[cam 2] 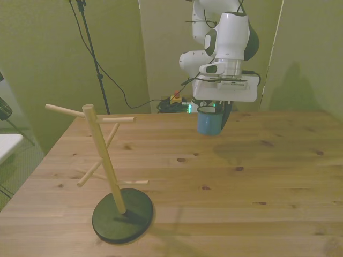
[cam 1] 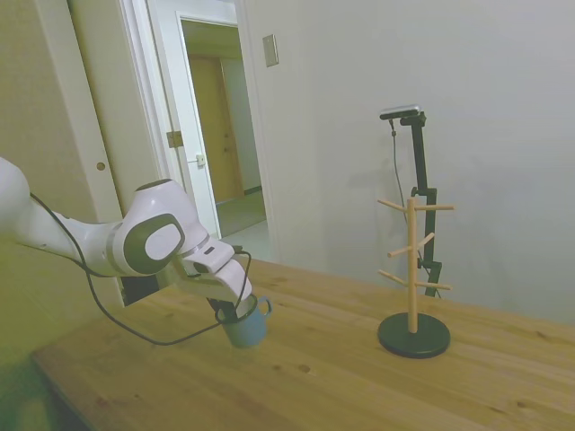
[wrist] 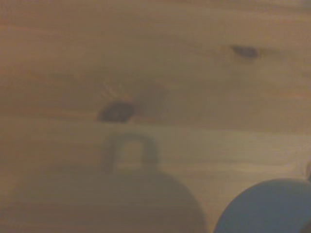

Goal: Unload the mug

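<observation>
The light-blue mug (cam 1: 246, 327) hangs upright and slightly tilted from my gripper (cam 1: 234, 311), which is shut on its rim. It is low over the wooden table (cam 1: 296, 377), near the far edge in the front view, and I cannot tell whether its base touches the wood. In the front view the mug (cam 2: 209, 122) sits directly under the gripper (cam 2: 215, 111). The wrist view shows a blurred edge of the mug (wrist: 267, 209) and its shadow with the handle loop on the table.
A wooden mug tree (cam 1: 412, 260) on a dark round base (cam 1: 413, 336) stands with bare pegs, well away from the mug. In the front view the mug tree (cam 2: 102, 155) is near the front left corner.
</observation>
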Available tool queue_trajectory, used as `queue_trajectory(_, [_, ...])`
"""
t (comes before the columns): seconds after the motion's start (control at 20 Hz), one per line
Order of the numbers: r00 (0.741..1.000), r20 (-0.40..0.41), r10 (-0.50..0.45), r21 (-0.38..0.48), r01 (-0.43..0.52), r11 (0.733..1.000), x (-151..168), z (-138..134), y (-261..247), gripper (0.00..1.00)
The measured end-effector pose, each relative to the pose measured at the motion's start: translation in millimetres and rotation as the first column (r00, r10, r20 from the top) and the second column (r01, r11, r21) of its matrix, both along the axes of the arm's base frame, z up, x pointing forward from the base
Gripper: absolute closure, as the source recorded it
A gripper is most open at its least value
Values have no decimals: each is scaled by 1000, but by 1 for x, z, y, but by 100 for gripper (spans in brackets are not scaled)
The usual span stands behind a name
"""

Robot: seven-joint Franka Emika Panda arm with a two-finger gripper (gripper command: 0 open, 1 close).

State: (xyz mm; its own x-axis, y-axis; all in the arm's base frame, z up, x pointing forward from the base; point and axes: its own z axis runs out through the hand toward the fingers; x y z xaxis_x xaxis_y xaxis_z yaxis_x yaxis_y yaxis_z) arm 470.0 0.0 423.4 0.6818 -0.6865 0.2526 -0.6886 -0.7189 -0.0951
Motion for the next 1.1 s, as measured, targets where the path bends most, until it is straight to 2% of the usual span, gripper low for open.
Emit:
queue_trajectory(0.15, [997,-69,-16,-10,16,1000,2,-2,-14,100])
queue_trajectory(0.45, [990,-132,-48,-18,46,999,30,-19,-35,100])
queue_trajectory(0.7, [985,-165,-46,-36,40,999,51,-41,-40,100])
queue_trajectory(1.1, [984,-163,-78,-89,64,994,87,-56,-51,100])
